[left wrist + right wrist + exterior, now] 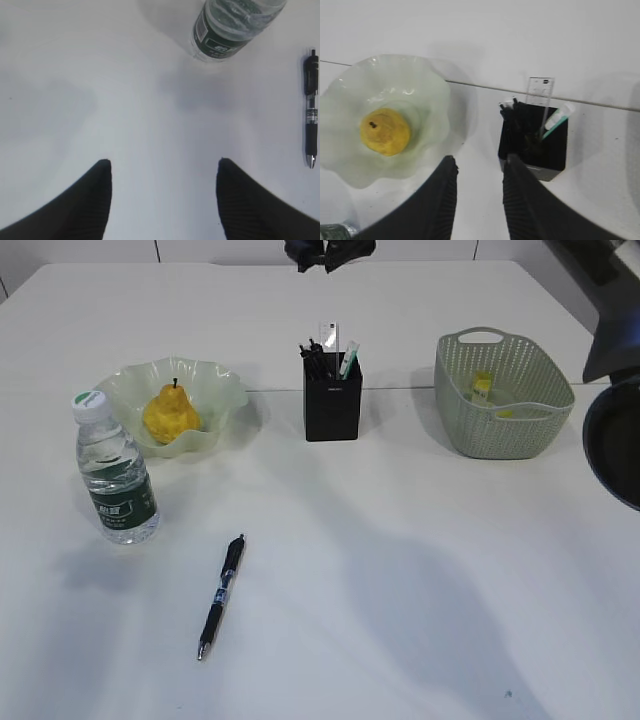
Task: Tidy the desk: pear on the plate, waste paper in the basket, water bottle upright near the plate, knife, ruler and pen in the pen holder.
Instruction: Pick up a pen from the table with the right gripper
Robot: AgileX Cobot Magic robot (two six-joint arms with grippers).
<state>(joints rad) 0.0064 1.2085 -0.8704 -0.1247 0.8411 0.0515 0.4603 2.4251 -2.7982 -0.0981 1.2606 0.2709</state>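
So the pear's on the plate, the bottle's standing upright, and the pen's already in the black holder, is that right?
Not quite. The pen is not in the pen holder; it lies flat on the desk, as the exterior view shows. The rest holds: the pear sits on the plate and the water bottle stands upright.

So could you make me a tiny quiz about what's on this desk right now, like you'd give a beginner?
1. True or false: the pear lies on the plate.
2. Which item still lies loose on the desk? A) ruler B) pen C) pear
3. Fill in: the water bottle stands ____ beside the plate.

Key
1. True; it sits in the middle of the wavy green dish.
2. B; the pen lies flat in front, while the ruler already stands in the pen holder.
3. Upright, white cap on top.
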